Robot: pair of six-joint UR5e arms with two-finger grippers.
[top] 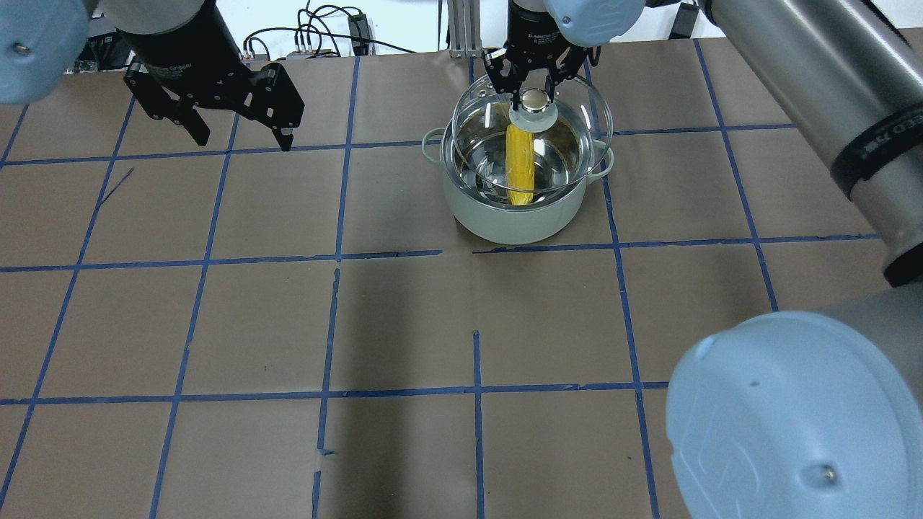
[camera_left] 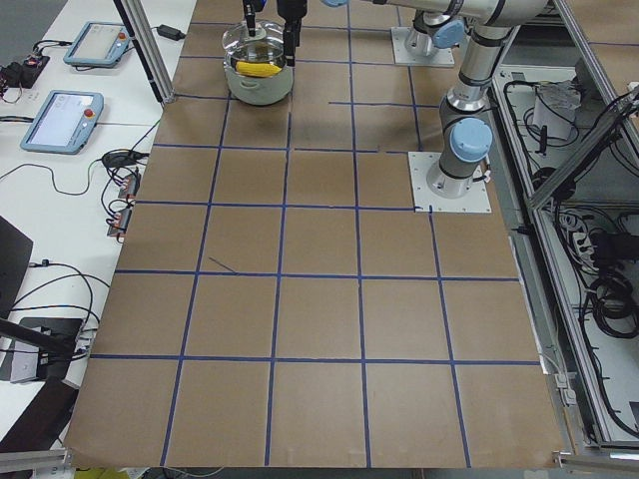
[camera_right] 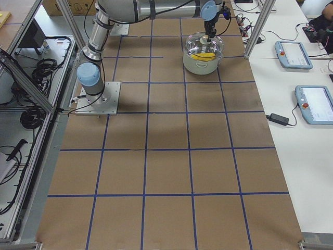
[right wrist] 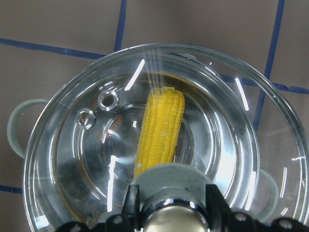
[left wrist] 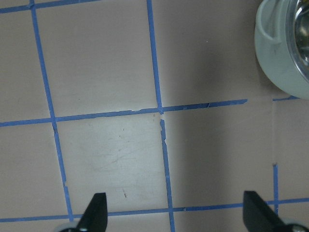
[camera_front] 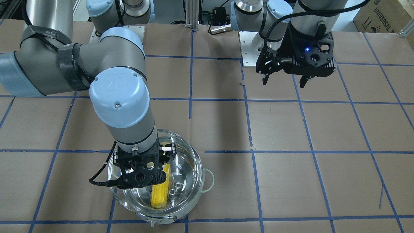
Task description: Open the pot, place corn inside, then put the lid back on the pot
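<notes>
1. The right gripper (top: 534, 92) comes from straight above and is closed on the knob (top: 534, 108) of the lid (top: 577, 119). The lid hangs about level.
2. Just under the lid is the pot (top: 515, 220), not yet covered. It stands near the far edge of the table (top: 404, 324), around the middle of that edge. The lid seems raised off the rim and roughly over it. Whether it is exactly centred I cannot tell. The coming move, I judge, is mostly straight down.
3. The corn (top: 519, 166) lies flat on the pot's bottom, with its long axis running from the robot's edge to the far edge. It appears to be below the rim, so it should not block the lid.
4. The handles (top: 433, 137) point toward the table's two ends.
5. The left gripper (top: 244, 138) has its jaws wide apart and holds nothing. It hovers around the middle of the table's depth, well apart toward the left end. It does not stand in the way.
</notes>
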